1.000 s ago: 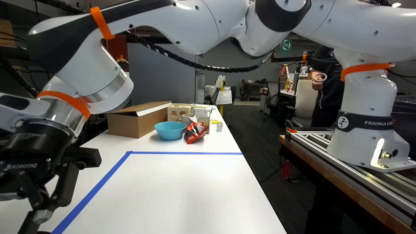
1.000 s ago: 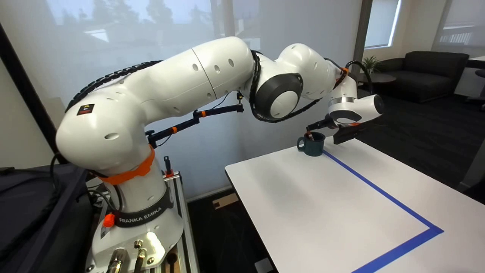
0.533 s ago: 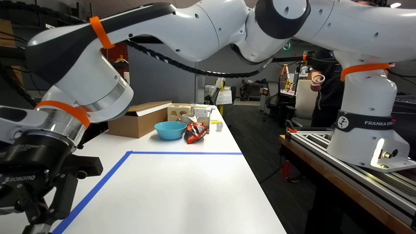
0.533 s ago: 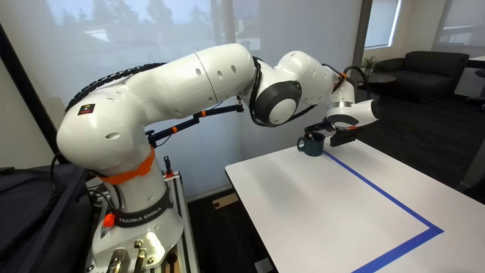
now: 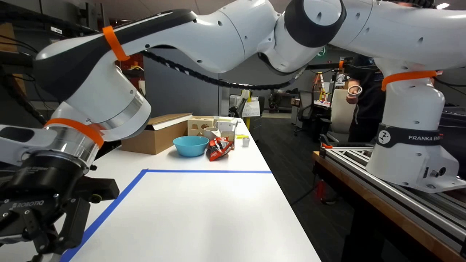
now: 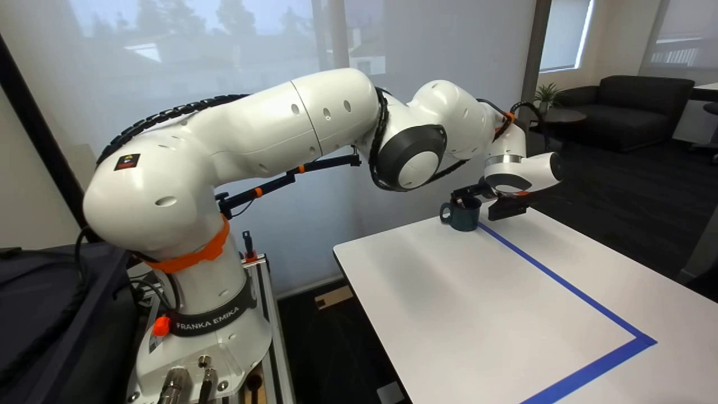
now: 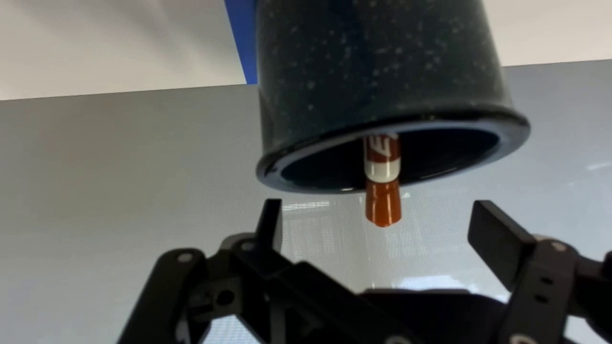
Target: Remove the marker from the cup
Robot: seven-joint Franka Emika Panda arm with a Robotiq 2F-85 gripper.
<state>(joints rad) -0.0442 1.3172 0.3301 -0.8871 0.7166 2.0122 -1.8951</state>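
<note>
The dark speckled cup [image 7: 382, 62] stands on the table near its far edge in an exterior view [image 6: 463, 217], handle to the left. In the wrist view its mouth points down the picture. The marker [image 7: 382, 200], orange-brown with a white band, sticks out of the cup's mouth; the rest is hidden inside. Its end also shows small at the rim in an exterior view [image 6: 460, 202]. My gripper [image 7: 377, 227] is open, one finger on each side of the marker's end, touching neither marker nor cup. In an exterior view the gripper [image 5: 43, 233] is partly cut off, and the cup is out of view.
A blue bowl [image 5: 191, 146], a red bag [image 5: 219, 148], a cardboard box [image 5: 154, 135] and other items stand on the white table [image 5: 204, 211], beyond a blue tape line [image 5: 204, 171]. The cup stands close to the table's edge and a tape line [image 6: 561, 280].
The arm and gripper have come down, bringing the open fingers lower, down to the cup's rim in an exterior view. The cup and marker have not visibly moved.
</note>
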